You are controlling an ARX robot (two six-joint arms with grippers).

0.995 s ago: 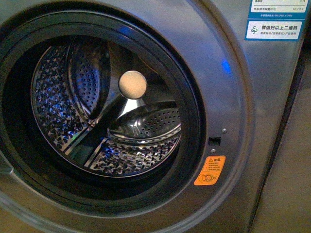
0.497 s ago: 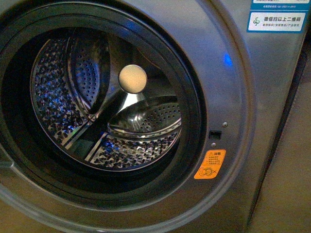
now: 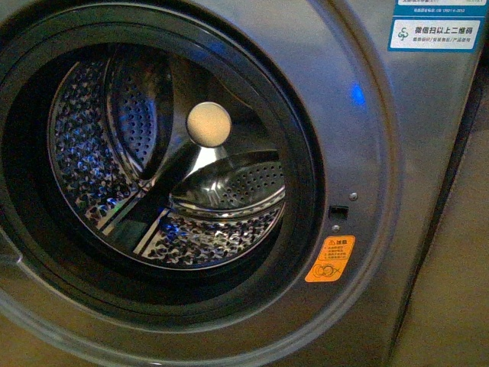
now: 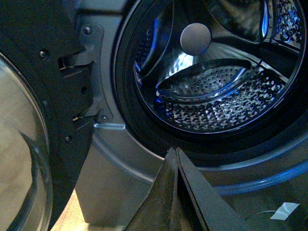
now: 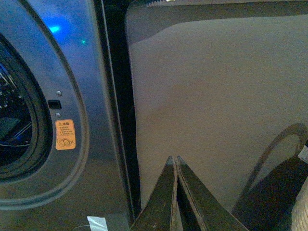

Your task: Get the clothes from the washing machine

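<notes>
The grey washing machine fills the front view, its black-rimmed porthole open onto the perforated steel drum. The drum also shows in the left wrist view. No dark garment shows in the drum in any view. My left gripper is shut and empty, just below and in front of the porthole's lower rim. My right gripper is shut and empty, to the right of the machine, facing a beige panel. The machine's orange sticker shows in the right wrist view. Neither gripper shows in the front view.
The open glass door hangs on its hinge beside the porthole. A blue label sits on the machine's upper right. A dark shape and a curved shadow lie on the beige panel. A pale woven edge shows beside it.
The front view shifted a little over the first half second, so the machine sits slightly higher in the picture. Since then nothing has visibly moved.
</notes>
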